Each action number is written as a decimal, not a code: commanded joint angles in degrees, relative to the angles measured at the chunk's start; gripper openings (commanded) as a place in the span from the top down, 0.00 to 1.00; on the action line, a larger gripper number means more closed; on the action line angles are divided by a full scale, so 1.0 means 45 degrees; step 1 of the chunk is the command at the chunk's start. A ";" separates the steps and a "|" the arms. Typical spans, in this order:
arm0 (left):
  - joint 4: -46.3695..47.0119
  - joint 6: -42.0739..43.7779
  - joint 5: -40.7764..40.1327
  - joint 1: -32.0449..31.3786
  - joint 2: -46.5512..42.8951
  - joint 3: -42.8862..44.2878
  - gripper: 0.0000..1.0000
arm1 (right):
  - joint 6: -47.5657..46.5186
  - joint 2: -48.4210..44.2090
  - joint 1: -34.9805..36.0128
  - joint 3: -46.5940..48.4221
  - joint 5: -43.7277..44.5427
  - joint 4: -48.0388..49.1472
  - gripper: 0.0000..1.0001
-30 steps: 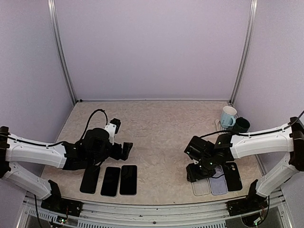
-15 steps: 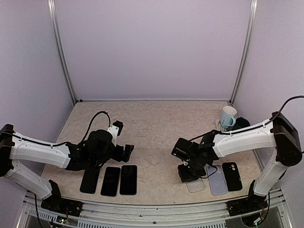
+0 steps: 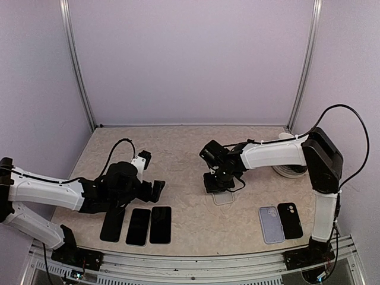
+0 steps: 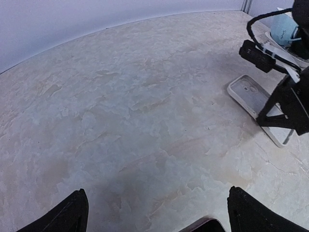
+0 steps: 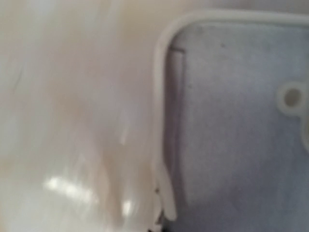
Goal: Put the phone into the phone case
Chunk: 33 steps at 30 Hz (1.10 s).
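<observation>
Phone case (image 4: 250, 93), clear, pale rim, lying flat

We've got our left arm (image 3: 53, 193) stretched low along the near side, left gripper (image 3: 157, 189) spread wide and pointing toward the middle, while our right arm (image 3: 273, 153) reaches far inward, right gripper (image 3: 215, 185) aimed straight down, jaws hidden from us.

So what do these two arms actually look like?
Both are white tubes with black joints and black bases. A thin black cable loops off the left arm and the right arm. The left gripper and right gripper are black, with two fingers.
</observation>
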 commanded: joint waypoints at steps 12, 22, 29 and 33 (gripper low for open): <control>-0.5374 -0.4206 0.3463 -0.1404 -0.2040 -0.0443 0.35 | -0.1823 -0.0131 0.0342 0.1314 0.0321 -0.0371 0.68; -0.7267 -0.4729 0.3836 -0.2480 -0.0201 -0.0210 0.67 | -0.2294 -0.0862 0.1671 0.0167 -0.0966 0.0635 0.68; -0.7978 -0.4652 0.3330 -0.2560 0.0380 0.0112 0.69 | -0.2227 -0.1017 0.1731 -0.0777 -0.1420 0.1450 0.68; -0.8531 -0.4420 0.3219 -0.2747 0.1435 0.0839 0.74 | -0.2198 -0.1131 0.1731 -0.0966 -0.1276 0.1434 0.69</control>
